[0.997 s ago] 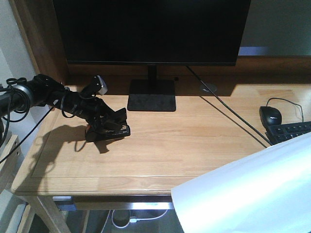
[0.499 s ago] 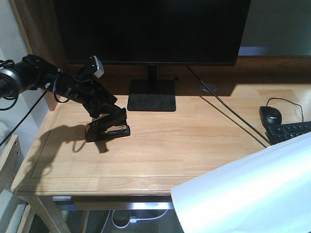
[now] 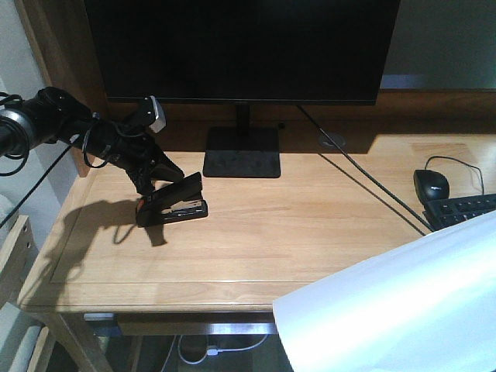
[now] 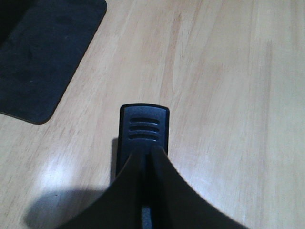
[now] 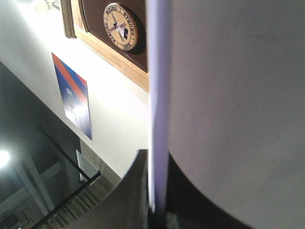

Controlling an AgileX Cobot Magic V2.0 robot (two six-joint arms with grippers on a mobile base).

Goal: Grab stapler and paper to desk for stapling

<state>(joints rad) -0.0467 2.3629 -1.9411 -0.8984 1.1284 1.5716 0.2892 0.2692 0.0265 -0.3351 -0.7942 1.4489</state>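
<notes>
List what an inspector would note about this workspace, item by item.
Surface: wooden desk with a raised rim.
Job's things: stapler on the desk, left side; paper held in the air by the front right corner.
Clutter: monitor, mouse and keyboard at the right edge.
Grippers: left gripper with fingers together, right over the stapler's end; right gripper shut on the paper.
Cables: a cable crosses the desk from behind the monitor; mouse cable; a loop under the desk.
Surroundings: round plaque and poster on a wall.
</notes>
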